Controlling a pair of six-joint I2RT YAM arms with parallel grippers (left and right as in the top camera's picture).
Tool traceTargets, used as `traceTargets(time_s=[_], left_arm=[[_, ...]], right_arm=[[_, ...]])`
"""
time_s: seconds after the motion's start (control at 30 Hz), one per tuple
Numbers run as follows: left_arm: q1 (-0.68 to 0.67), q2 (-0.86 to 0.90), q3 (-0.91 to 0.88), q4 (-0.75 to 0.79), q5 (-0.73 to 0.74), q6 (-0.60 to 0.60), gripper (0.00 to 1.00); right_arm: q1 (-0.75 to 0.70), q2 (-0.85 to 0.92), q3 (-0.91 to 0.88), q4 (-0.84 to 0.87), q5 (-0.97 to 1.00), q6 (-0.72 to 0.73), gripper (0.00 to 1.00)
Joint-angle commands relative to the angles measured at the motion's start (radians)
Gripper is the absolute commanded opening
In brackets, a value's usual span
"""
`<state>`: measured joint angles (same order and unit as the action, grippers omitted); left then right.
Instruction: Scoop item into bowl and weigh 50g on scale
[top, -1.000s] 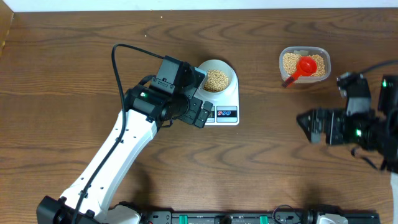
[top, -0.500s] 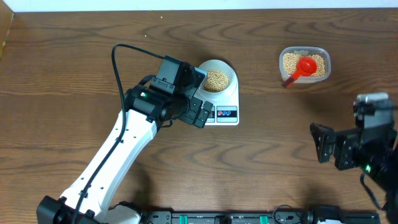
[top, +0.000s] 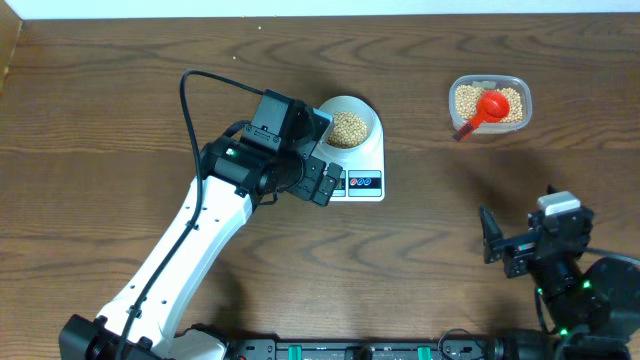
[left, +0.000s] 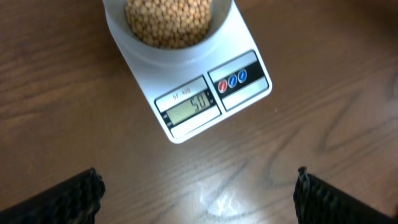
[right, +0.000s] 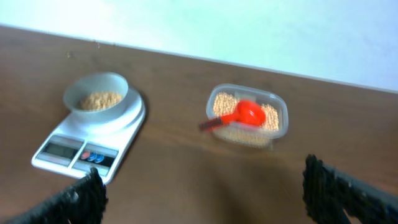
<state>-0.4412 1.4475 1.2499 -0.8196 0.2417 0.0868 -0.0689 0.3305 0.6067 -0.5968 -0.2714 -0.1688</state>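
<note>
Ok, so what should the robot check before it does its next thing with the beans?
1. The bowl sits on the scale: ok.
2. The beans are in the bowl: ok.
3. The display shows the target weight: cannot tell, it reads 50 but the target isn't given.
4. The red scoop is parked in the tub: ok.
5. The left gripper is open and empty: ok.
6. The right gripper is open, empty and away from the tub: ok.
</note>
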Motion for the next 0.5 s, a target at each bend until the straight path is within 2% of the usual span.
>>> traceTargets(time_s=[0.0,0.23,0.47], left_arm=[[0.002,0.003,-0.004,-0.003,0.009,0.018,0.99],[0.002,0.003,-0.004,-0.003,0.009,0.018,1.00],[0.002,0.003,-0.004,-0.003,0.009,0.018,1.00]], right_arm=[[0.005,-0.082,-0.138,0.113,-0.011,-0.012,0.99],[0.017,-0.194,-0.359,0.357,-0.023,-0.012,0.99],[0.042,-0.270,-0.509,0.492,-0.023,-0.012,0.99]])
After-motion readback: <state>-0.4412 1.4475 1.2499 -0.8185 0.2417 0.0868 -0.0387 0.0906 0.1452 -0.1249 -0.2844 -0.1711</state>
